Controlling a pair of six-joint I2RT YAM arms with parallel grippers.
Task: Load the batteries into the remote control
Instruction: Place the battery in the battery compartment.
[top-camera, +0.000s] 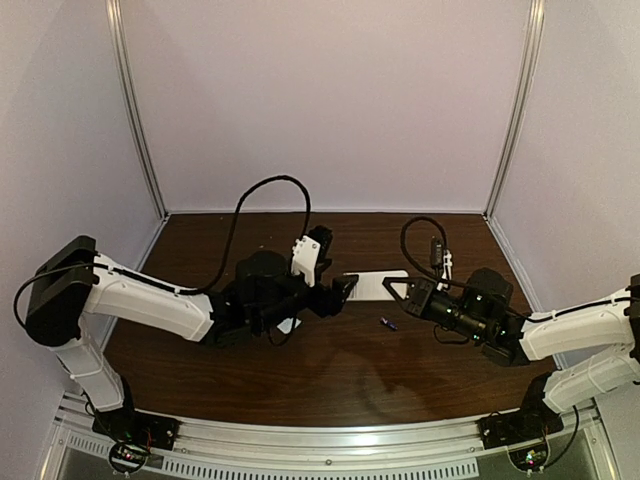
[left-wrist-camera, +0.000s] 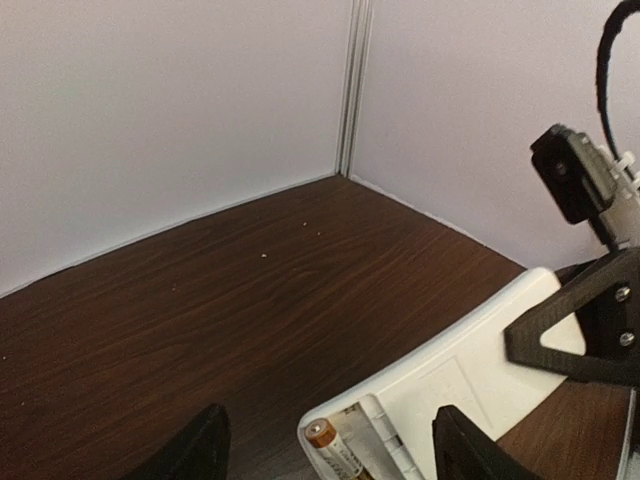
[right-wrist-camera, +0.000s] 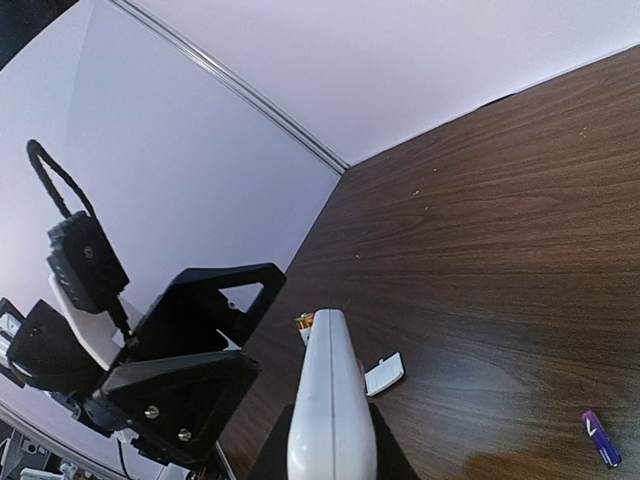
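- The remote control (top-camera: 375, 284) is held off the table (left-wrist-camera: 200, 300), back side up, between the two arms, with its battery bay (left-wrist-camera: 385, 440) uncovered.
- The right gripper (top-camera: 395, 290) is clenched on the remote's far end and steadies it.
- The left gripper (top-camera: 345, 290) is released. Its fingers (left-wrist-camera: 200, 450) stand wide apart on either side of the remote's open end and carry nothing.
- The gold-brown cell (left-wrist-camera: 322, 436) lies inside the bay, its capped tip at the remote's end wall. Whether it is fully seated, I cannot tell.
- The dark blue-purple cell (right-wrist-camera: 600, 438) lies loose on the wood, near the right gripper and apart from the remote.
- A small white flap (right-wrist-camera: 385, 373), probably the bay cover, lies on the table beside the remote.
- Judged step: one cell loaded, the second waiting, so roughly halfway.
- The next move likely calls for the free left gripper to reach the loose cell, pinch it across its length, and bring it to the empty slot with the correct end forward, while the right grip keeps the remote level.
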